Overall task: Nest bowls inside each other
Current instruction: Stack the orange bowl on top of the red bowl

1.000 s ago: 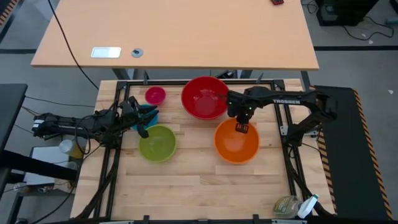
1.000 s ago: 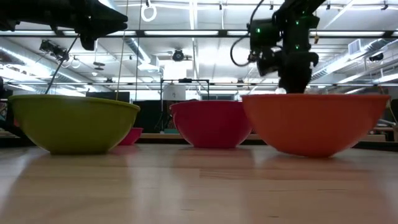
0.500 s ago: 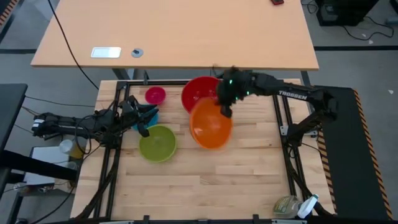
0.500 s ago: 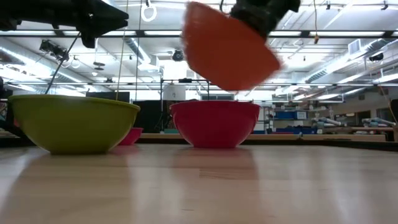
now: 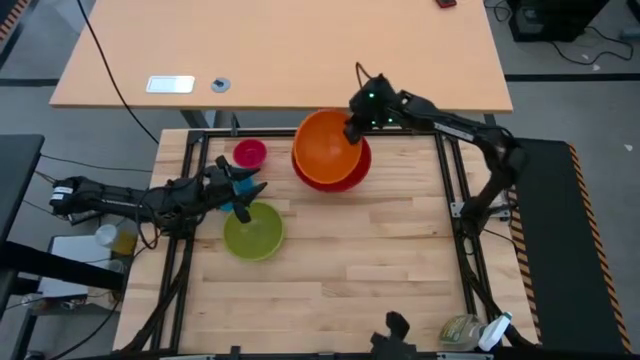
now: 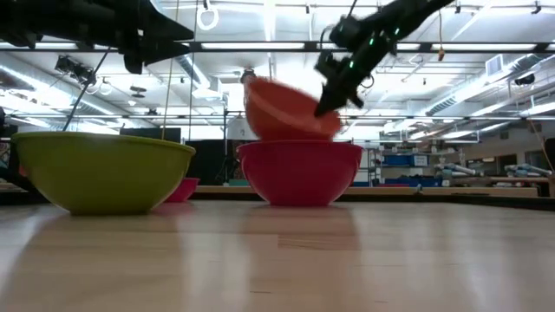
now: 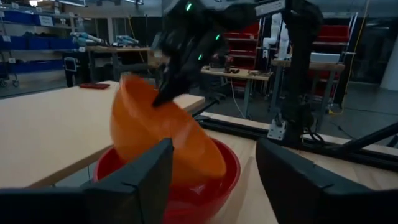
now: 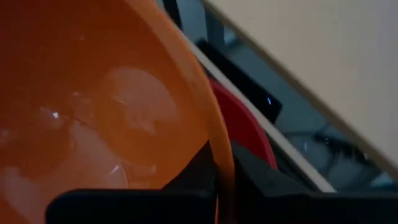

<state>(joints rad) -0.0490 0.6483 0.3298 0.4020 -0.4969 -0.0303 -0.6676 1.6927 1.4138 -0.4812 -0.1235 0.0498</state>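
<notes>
The orange bowl [image 5: 325, 150] [image 7: 155, 137] sits tilted in the red bowl [image 5: 357, 172] [image 6: 299, 173] at the table's far middle. My right gripper [image 5: 352, 130] [image 6: 328, 104] is shut on the orange bowl's far right rim. The lime green bowl [image 5: 253, 230] [image 6: 100, 169] stands on its base at the left. The small pink bowl [image 5: 249, 153] stands behind it. My left gripper [image 5: 245, 190] hangs open and level between them. It points toward the red bowl. Blue bowl edges [image 5: 243, 210] show under it; whether they touch does not show. My right gripper has the orange bowl's rim [image 8: 219, 163] between its two fingers, one finger inside the bowl and one outside. The fingers slant down from the table's far right. The held side is raised, so the bowl tilts, with its lower part [image 7: 186, 177] down inside the red bowl.
A light wooden desk [image 5: 280, 50] with a small white device [image 5: 170, 84] lies beyond the far edge. Black frame rails [image 5: 455, 190] run along the table's sides. A spray bottle [image 5: 480, 330] lies at the near right corner. Bare tabletop [image 5: 340, 280] fills the near half.
My right gripper has lifted the orange bowl off the table's right middle. It has swung the bowl up and toward the far left, tipped it, and brought it down into the red bowl. My left gripper's fingers have opened wider above the blue bowl.
</notes>
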